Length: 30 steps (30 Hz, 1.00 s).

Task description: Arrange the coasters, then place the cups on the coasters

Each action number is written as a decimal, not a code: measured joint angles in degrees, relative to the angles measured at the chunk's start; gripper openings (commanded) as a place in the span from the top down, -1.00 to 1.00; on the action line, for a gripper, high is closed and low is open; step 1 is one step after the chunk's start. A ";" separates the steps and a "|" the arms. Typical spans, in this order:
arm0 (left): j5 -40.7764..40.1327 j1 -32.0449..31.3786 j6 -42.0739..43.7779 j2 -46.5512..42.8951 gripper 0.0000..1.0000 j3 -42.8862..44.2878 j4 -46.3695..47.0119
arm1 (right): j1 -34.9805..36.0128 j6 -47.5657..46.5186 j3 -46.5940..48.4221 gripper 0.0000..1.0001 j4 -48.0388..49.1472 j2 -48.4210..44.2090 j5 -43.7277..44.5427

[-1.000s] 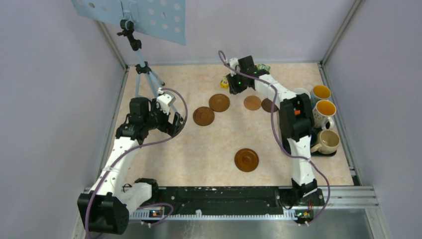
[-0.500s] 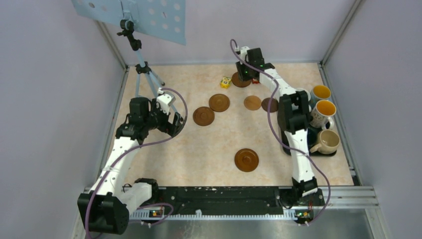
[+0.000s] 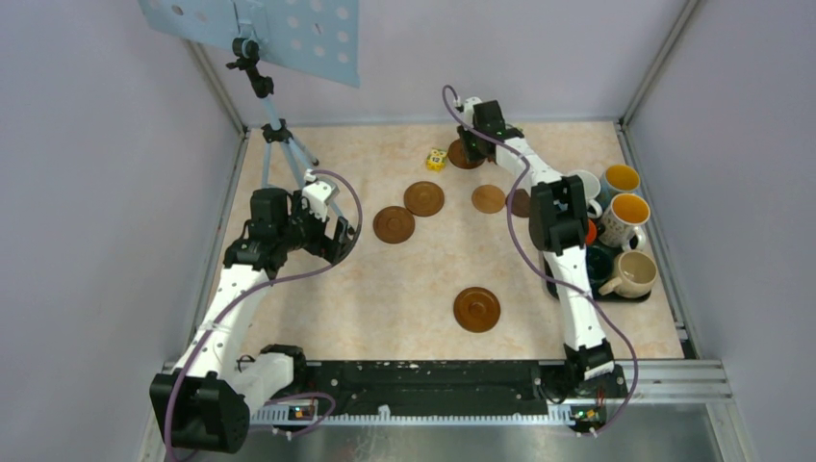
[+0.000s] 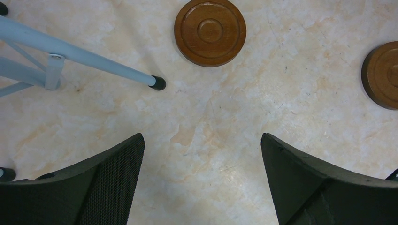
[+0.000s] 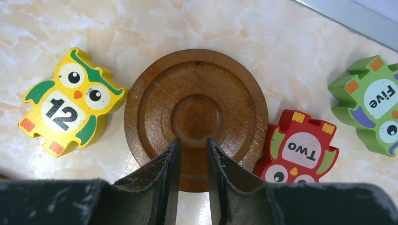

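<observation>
Reaching further toward the upper edge of the overhead view, the right arm has shifted up and to the right since a second ago, uncovering the coaster (image 5: 196,103) it was hiding; the left arm has not moved.

The right gripper (image 5: 193,140) has its jaws drawn almost together, only a slit between them, tips over the near edge of that coaster's central hollow. Whether they pinch it or merely press on it, I cannot tell. The left gripper (image 4: 202,136) hangs wide open over bare surface (image 4: 211,117) at the left, holding nothing.

By my reckoning the job is barely begun. Five other coasters (image 3: 424,198) lie scattered across the middle of the overhead view, one partly behind the right arm, in no tidy order. The cups (image 3: 625,217) crowd together on and around the black tray (image 3: 630,296) at the right; none stands on a coaster.

Three owl-shaped pieces flank the far coaster: a yellow owl (image 5: 65,105) marked "12" touching its left side, a red owl (image 5: 295,150) reading "Two" against its lower right, and a green owl (image 5: 371,105) reading "Five" further right.
</observation>
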 measured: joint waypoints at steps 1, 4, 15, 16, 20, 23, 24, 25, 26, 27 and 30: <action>-0.13 0.00 0.00 0.00 -0.97 0.00 0.00 | 0.00 0.00 0.00 0.48 0.20 0.02 0.17; -0.15 0.00 0.00 0.00 -0.98 0.00 0.00 | -0.33 0.00 0.66 0.48 0.87 0.87 0.42; -0.39 0.00 0.00 0.00 -0.97 0.00 0.02 | -0.44 -1.42 2.60 0.54 1.53 2.82 1.27; -0.39 0.00 0.00 0.00 -0.97 0.00 0.02 | -0.44 -1.55 2.60 0.55 1.40 2.82 1.20; -0.35 0.00 0.00 0.00 -0.97 0.00 0.04 | -0.46 -1.95 -0.50 0.60 2.40 1.16 0.57; -0.33 0.00 0.00 0.00 -0.97 0.00 0.04 | -0.48 -1.79 -7.69 0.63 3.13 -3.17 -0.46; -0.33 0.00 0.00 0.00 -0.97 0.00 0.04 | -0.48 -1.68 -10.01 0.63 3.06 -4.70 -0.92; -0.33 0.00 0.00 0.00 -0.97 0.00 0.07 | -0.48 -1.40 -12.37 0.64 3.08 -6.21 -1.42; -0.33 0.00 0.00 0.00 -0.97 0.00 0.07 | -0.50 -1.20 -14.71 0.64 3.17 -7.63 -1.90; -0.33 0.00 0.00 -0.02 -0.97 0.00 0.09 | -0.50 -0.87 -16.63 0.64 3.26 -8.90 -2.29; -0.31 0.00 0.00 -0.02 -0.98 0.00 0.17 | -0.48 -0.31 -23.30 0.65 4.22 -12.98 -3.58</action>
